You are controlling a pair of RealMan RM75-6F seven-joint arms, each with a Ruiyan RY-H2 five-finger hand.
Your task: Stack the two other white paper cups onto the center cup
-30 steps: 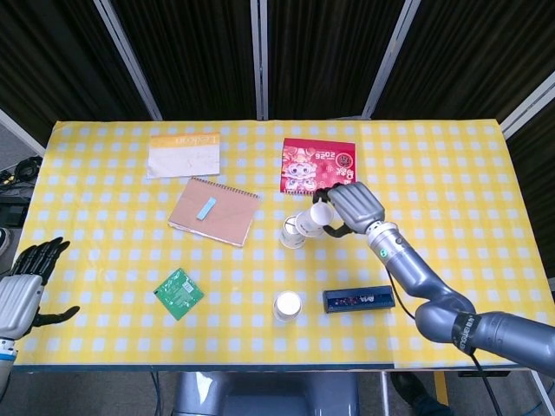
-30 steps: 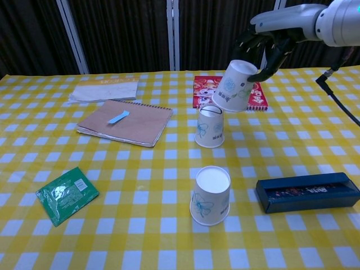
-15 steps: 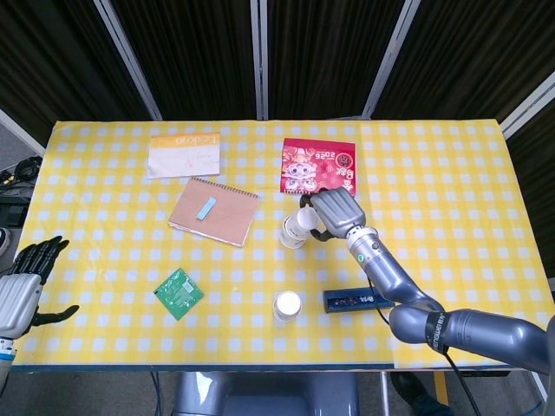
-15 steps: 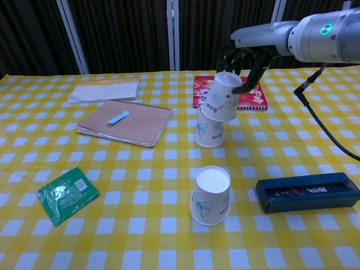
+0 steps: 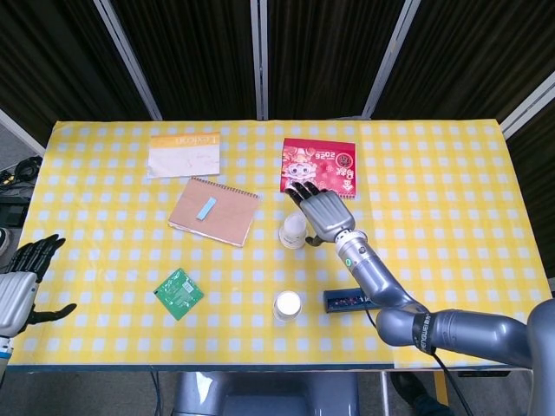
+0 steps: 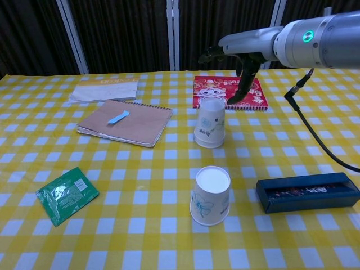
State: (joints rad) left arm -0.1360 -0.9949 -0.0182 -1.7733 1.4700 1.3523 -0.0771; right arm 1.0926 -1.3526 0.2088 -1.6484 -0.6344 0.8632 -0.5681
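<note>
Released a moment ago, the carried cup now sits upside down over the center cup, making a stacked pair (image 6: 210, 122) near the middle of the tabletop (image 6: 315, 140) — the right hand (image 6: 236, 63) has let go and hovers just above it, fingers spread and empty. A third white paper cup (image 6: 210, 195), also inverted, stands alone closer to the front edge, beside a dark blue box (image 6: 308, 191). At the front left corner the left hand (image 5: 24, 270) waits open. Behind the stack lies a red card (image 6: 229, 91); a brown notebook (image 6: 126, 121) lies toward the left.
</note>
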